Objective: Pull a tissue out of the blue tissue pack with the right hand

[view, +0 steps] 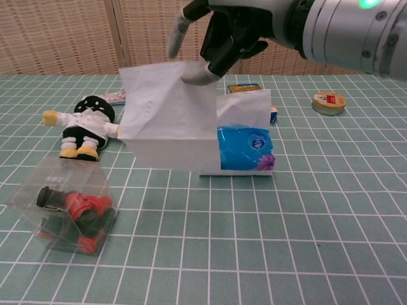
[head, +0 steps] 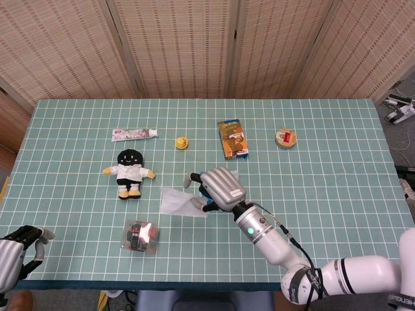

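A desk [head: 337, 129] covered in a teal mat with a white grid stands before tall folding screens [head: 188, 45] of woven tan reed in brown frames, with grey floor [head: 405, 139] showing at the right under even light.

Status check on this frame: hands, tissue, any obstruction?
Right hand releasing white tissue sheet, sheet clear of blue tissue pack. Next tissue standing from pack. Left hand idle at table edge. Nothing obstructing.
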Tool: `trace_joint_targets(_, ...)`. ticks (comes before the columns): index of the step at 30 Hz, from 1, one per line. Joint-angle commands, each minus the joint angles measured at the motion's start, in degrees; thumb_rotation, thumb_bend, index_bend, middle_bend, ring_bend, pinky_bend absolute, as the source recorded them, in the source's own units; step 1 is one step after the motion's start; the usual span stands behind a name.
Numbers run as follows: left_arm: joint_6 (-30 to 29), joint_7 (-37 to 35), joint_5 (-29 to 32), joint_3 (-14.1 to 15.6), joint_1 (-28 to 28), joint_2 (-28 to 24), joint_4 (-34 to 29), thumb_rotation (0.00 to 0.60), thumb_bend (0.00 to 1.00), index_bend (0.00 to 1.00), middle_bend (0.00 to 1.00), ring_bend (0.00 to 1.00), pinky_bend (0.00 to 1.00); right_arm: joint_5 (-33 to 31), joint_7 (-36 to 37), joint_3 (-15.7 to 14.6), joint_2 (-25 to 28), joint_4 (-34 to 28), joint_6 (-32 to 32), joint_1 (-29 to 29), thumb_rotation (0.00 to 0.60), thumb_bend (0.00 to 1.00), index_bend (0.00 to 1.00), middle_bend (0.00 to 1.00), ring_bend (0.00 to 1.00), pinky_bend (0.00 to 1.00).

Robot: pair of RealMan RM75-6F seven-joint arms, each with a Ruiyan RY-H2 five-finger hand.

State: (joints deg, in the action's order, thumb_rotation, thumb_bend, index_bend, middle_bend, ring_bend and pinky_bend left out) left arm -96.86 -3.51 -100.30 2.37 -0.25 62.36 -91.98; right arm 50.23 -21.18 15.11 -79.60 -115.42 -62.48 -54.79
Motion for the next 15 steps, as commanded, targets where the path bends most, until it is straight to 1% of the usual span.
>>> trace_joint_targets(1,0.1,0.1,0.0,0.0,0.0,0.0,0.1,0.600,0.29,0.59,0.56,0.43,0.65,-0.2,-0.4,-0.4,1.0,-0.4,0.7,0.1,0.600,0.00,0.00,0.91,0.96,1.00)
trace_joint_targets(6,0.4,0.5,0.1,0.1,-0.1,0.2,0.1,0.600,0.29,0.59,0.56,0.43,0.65,1.0,-0.2,-1.5,4.1,-2.8,1.0,1.5,0.600,0.00,0.00,0.80,0.88,0.99)
trace_joint_targets(8,0.5,0.7,0.1,0.0,-0.1,0.3,0.1,0.600,0.29,0.59,0.56,0.43,0.65,2.0,-1.4,-2.8,6.2,-4.4,0.3,2.6,0.600,0.00,0.00,0.76,0.84,0.97)
trace_joint_targets(9,0.5,0.7,0.1,0.0,-0.1,0.3,0.1,0.600,0.29,0.59,0.56,0.43,0.65,2.6,-2.2,-3.6,7.3,-5.2,-0.1,3.1,0.600,0.00,0.03,0.74,0.82,0.96)
trace_joint_targets(10,0.5,0.7,0.2,0.0,-0.1,0.3,0.1,0.600,0.29,0.59,0.56,0.43,0.65,3.5,-3.5,-4.9,9.0,-6.5,-0.7,4.0,0.600,0.00,0.10,0.72,0.79,0.93)
trace_joint_targets(12,0.6,0.8,0.3,0.0,-0.1,0.3,0.1,0.600,0.29,0.59,0.56,0.43,0.65,5.1,-5.8,-7.3,11.7,-8.4,-1.8,5.6,0.600,0.02,0.30,0.68,0.72,0.88)
trace_joint_targets(13,0.7,0.8,0.4,-0.1,-0.2,0.4,0.1,0.600,0.29,0.59,0.56,0.43,0.65,6.3,-7.1,-8.9,13.5,-9.7,-2.7,6.8,0.600,0.03,0.38,0.65,0.68,0.85)
trace_joint_targets(14,0.9,0.8,0.5,-0.1,-0.2,0.4,0.2,0.600,0.29,0.59,0.56,0.43,0.65,7.4,-7.7,-10.1,14.8,-10.6,-3.4,7.9,0.600,0.05,0.41,0.63,0.65,0.82)
trace_joint_targets(15,1.1,0.9,0.7,-0.1,-0.3,0.5,0.2,0.600,0.29,0.59,0.56,0.43,0.65,9.3,-8.2,-11.7,16.3,-11.6,-4.6,9.5,0.600,0.05,0.41,0.62,0.63,0.80)
